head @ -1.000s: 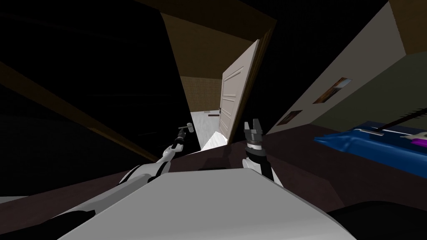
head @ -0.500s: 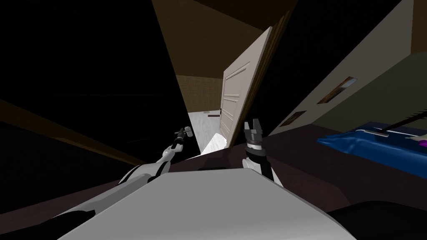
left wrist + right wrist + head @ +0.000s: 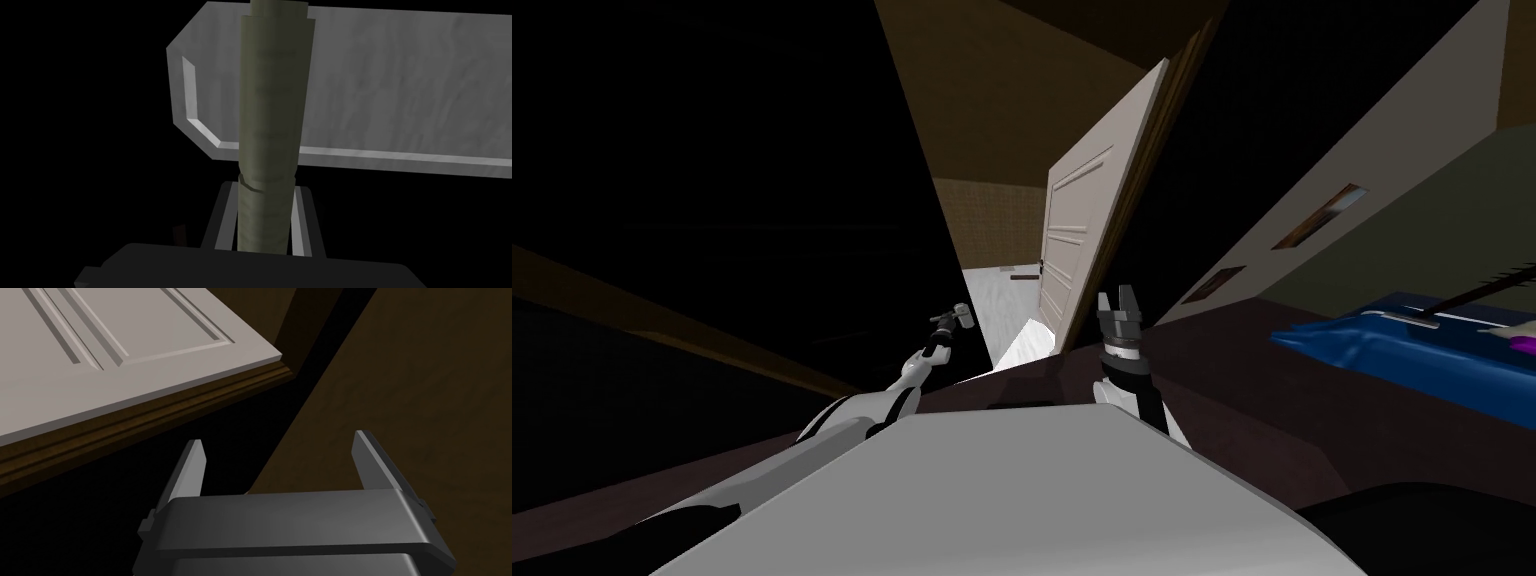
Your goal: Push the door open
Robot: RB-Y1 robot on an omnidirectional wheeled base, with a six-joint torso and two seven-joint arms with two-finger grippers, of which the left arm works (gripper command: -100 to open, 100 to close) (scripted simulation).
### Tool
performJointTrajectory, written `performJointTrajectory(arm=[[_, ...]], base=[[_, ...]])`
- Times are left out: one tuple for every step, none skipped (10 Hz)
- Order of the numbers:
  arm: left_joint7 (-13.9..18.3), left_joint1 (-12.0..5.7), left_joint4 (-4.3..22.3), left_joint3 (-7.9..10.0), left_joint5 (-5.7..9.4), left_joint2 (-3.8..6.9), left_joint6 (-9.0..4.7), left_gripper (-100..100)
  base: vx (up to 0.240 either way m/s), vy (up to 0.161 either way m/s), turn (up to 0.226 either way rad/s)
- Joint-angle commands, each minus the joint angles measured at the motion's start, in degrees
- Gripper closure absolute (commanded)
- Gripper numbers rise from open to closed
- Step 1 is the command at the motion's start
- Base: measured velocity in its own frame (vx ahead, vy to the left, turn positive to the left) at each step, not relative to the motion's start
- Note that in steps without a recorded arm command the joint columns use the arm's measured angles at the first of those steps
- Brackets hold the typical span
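A pale panelled door (image 3: 1087,220) stands partly swung inward in a dark brown frame, and its panelled face (image 3: 100,348) lies ahead of my right hand. My right gripper (image 3: 1119,298) is raised just in front of the door's lower edge, apart from it, and in the right wrist view this gripper (image 3: 277,453) is open and empty. My left gripper (image 3: 950,322) reaches toward the left side of the doorway. It (image 3: 265,187) is shut on a hammer, its fingers pressing the olive handle (image 3: 270,100) below the grey head (image 3: 400,100).
Through the gap lie a light floor (image 3: 1002,300) and a tan tiled wall (image 3: 992,220). A black area takes the left. On the right stand a wall with two pictures (image 3: 1327,215) and a blue bed (image 3: 1402,345) over a dark floor.
My head camera has shifted and rolled a little, so the door stands taller and further right in the picture. Both arms hold about the same pose.
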Motion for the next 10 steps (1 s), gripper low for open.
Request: performJointTrajectory(arm=[[0.00, 0.01, -0.01, 0.01, 0.01, 0.01, -0.04, 100], [0.00, 0.01, -0.01, 0.01, 0.01, 0.01, -0.04, 100], [-0.21, 0.00, 0.06, 0.26, -0.06, -0.16, 0.07, 100], [-0.31, -0.04, 0.07, 0.40, -0.09, -0.22, 0.09, 100], [-0.43, -0.08, 0.09, 0.57, -0.12, -0.29, 0.12, 100], [-0.58, -0.13, 0.10, 0.77, -0.16, -0.37, 0.15, 100], [-0.73, -0.18, 0.11, 0.98, -0.20, -0.46, 0.18, 100], [-0.92, -0.24, 0.13, 1.24, -0.25, -0.57, 0.22, 100], [-1.10, -0.30, 0.15, 1.49, -0.30, -0.67, 0.25, 100], [-1.31, -0.37, 0.17, 1.78, -0.36, -0.79, 0.30, 100]], base=[[-0.005, -0.001, 0.002], [0.000, 0.000, 0.000], [0.121, 0.001, 0.090], [0.199, -0.028, 0.101], [0.212, -0.030, 0.113], [0.201, -0.008, 0.100], [0.175, -0.013, 0.092], [0.180, -0.017, 0.108], [0.182, -0.009, 0.122], [0.203, -0.035, 0.161]])
